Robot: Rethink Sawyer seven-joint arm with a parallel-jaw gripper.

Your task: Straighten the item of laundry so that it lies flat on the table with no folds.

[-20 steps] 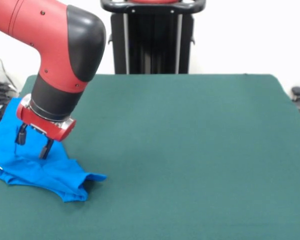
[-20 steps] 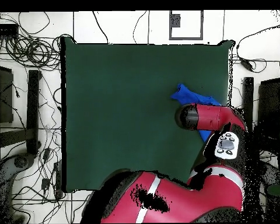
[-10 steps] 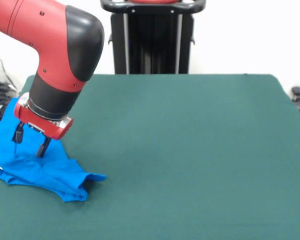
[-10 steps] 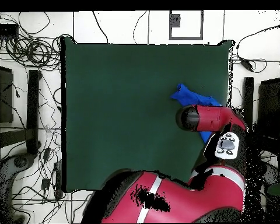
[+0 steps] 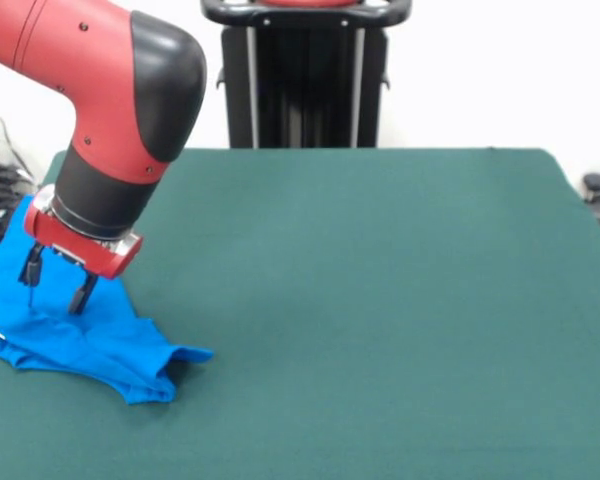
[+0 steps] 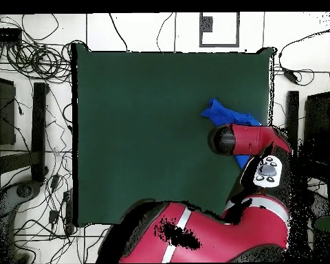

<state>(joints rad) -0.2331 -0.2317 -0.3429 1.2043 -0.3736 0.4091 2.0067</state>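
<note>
Jaws point(image 5: 53, 288) parted, tips over crumpled blue shirt point(image 5: 90, 345), green table point(image 5: 380, 300)

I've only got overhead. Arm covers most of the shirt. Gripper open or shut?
Observer: Open. In the front view the gripper has its two fingers spread, tips just above the blue shirt.
Operator: Is it holding cloth?
Observer: No, nothing between the fingers.
Operator: Shirt flat?
Observer: No. It lies bunched at the table edge, with a folded corner pointing toward the middle.
</note>
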